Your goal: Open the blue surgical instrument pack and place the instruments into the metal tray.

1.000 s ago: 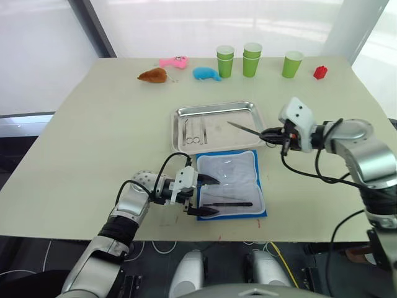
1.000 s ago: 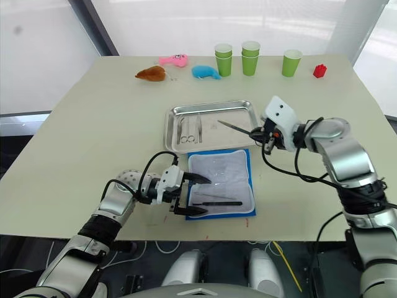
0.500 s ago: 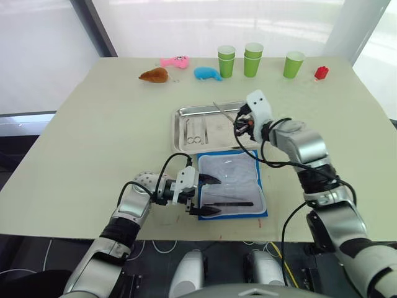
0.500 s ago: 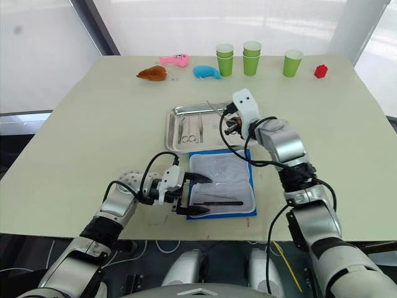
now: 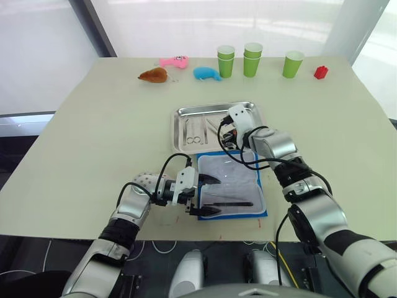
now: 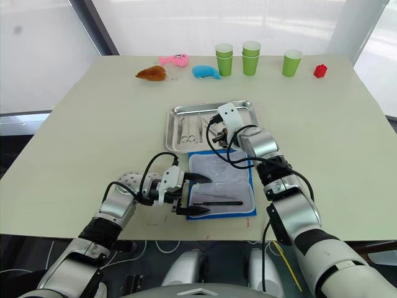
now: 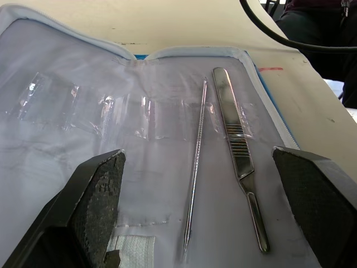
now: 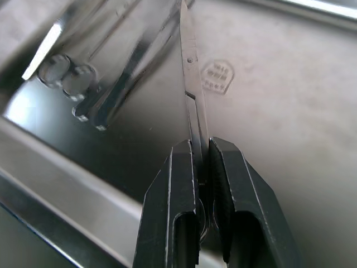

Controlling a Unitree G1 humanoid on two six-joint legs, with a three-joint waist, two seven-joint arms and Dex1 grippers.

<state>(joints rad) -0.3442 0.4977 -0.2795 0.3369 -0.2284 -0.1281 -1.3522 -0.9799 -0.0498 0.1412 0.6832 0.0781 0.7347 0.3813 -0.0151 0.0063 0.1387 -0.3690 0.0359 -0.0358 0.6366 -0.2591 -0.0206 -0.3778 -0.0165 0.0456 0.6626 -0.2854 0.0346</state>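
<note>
The blue surgical instrument pack (image 5: 231, 184) lies open near the table's front edge, white lining up. A thin probe (image 7: 195, 167) and a flat silver handle (image 7: 237, 162) rest in it. My left gripper (image 5: 205, 195) stands open at the pack's left edge, one finger on each side of those two instruments. The metal tray (image 5: 214, 109) sits just behind the pack and holds a few instruments (image 5: 193, 131). My right gripper (image 8: 202, 146) is low over the tray's middle, shut on a pair of scissors (image 8: 189, 95) whose blades point at the tray floor.
Along the far edge stand green cups (image 5: 251, 59), a red block (image 5: 320, 72), a blue plush toy (image 5: 206, 74), a pink toy (image 5: 173, 61) and a brown toy (image 5: 153, 76). Cables run from my right wrist over the pack and tray.
My right gripper has carried the scissors leftward from beside the tray's right rim to low over the tray's middle. The left gripper has stayed put.
</note>
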